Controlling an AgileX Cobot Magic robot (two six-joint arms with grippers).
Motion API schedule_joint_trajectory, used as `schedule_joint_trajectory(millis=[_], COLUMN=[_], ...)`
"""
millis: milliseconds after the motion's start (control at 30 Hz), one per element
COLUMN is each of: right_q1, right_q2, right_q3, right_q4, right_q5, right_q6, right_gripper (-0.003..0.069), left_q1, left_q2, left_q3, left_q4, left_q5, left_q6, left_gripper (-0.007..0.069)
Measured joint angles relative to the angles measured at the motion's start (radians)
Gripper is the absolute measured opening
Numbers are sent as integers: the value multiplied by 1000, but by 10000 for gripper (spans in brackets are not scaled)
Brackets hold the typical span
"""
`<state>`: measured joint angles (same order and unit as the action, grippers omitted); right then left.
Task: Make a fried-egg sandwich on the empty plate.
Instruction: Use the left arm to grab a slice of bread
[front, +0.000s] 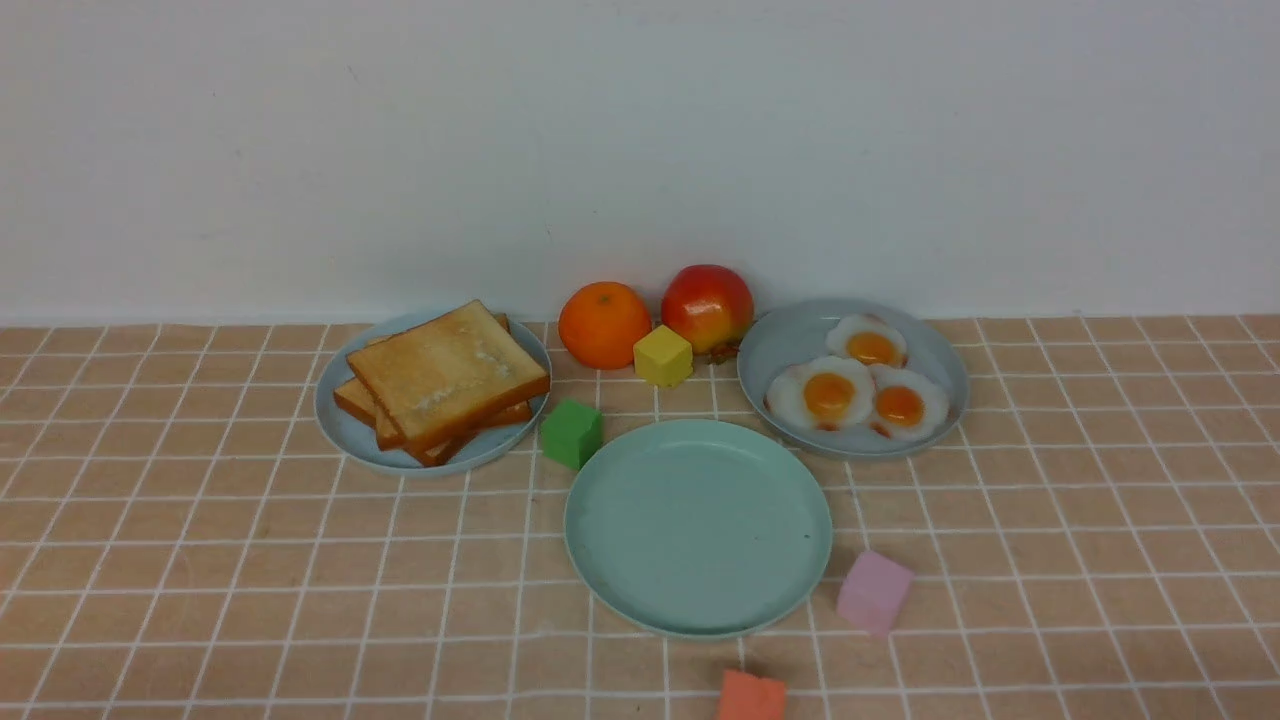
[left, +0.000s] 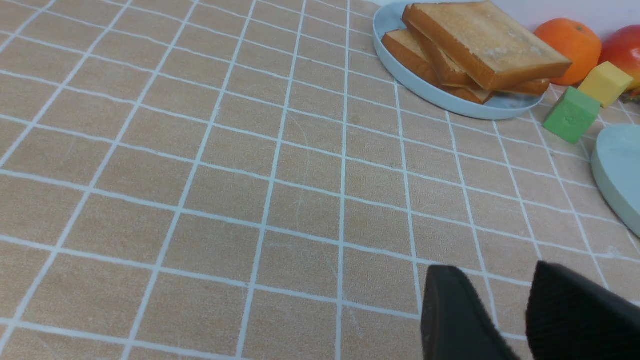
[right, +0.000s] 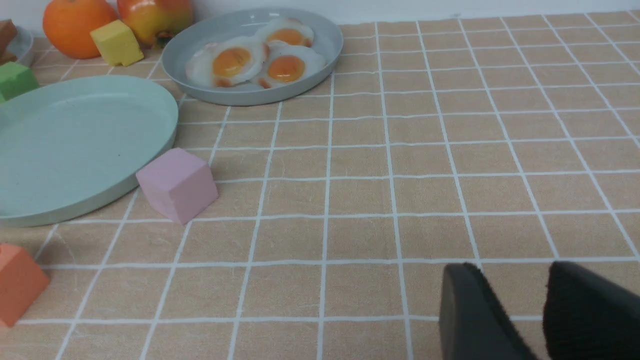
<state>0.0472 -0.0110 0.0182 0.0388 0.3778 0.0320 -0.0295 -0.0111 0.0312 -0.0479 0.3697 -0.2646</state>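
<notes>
The mint-green empty plate (front: 698, 525) lies at the table's middle with nothing on it; it also shows in the right wrist view (right: 75, 140) and, at its edge, in the left wrist view (left: 620, 170). A stack of toast slices (front: 445, 378) (left: 485, 42) rests on a grey-blue plate (front: 330, 410) at the back left. Three fried eggs (front: 828, 393) (right: 232, 60) lie on another grey-blue plate (front: 780, 335) at the back right. My left gripper (left: 495, 270) and right gripper (right: 510, 267) are open and empty, low over bare tablecloth, away from the plates. Neither shows in the front view.
An orange (front: 604, 324), an apple (front: 707, 305) and a yellow cube (front: 662, 355) sit at the back between the plates. A green cube (front: 571, 432) is by the toast plate. A pink cube (front: 873, 592) and an orange-red cube (front: 752, 697) lie near the mint plate's front.
</notes>
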Motion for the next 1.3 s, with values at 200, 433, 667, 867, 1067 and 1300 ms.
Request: schedule_joint_trajectory(millis=[200,433,667,867,1067,1300], right_q1=[0,0,0,0,0,0], right_q2=[0,0,0,0,0,0], right_q3=[0,0,0,0,0,0], right_q4=[0,0,0,0,0,0], right_q5=[0,0,0,0,0,0], right_q6=[0,0,0,0,0,0], right_gripper=[239,239,239,239,239,239], left_q1=[0,0,0,0,0,0], left_q2=[0,0,0,0,12,304], left_q3=[0,0,0,0,-67,-332], left_q4=[3,4,-106,-381,-396,-330], left_q5=[0,0,-115,-324,-310,-79], left_q6=[0,0,-81,-228,-221,13], left_gripper=[238,238,238,238,165,-13])
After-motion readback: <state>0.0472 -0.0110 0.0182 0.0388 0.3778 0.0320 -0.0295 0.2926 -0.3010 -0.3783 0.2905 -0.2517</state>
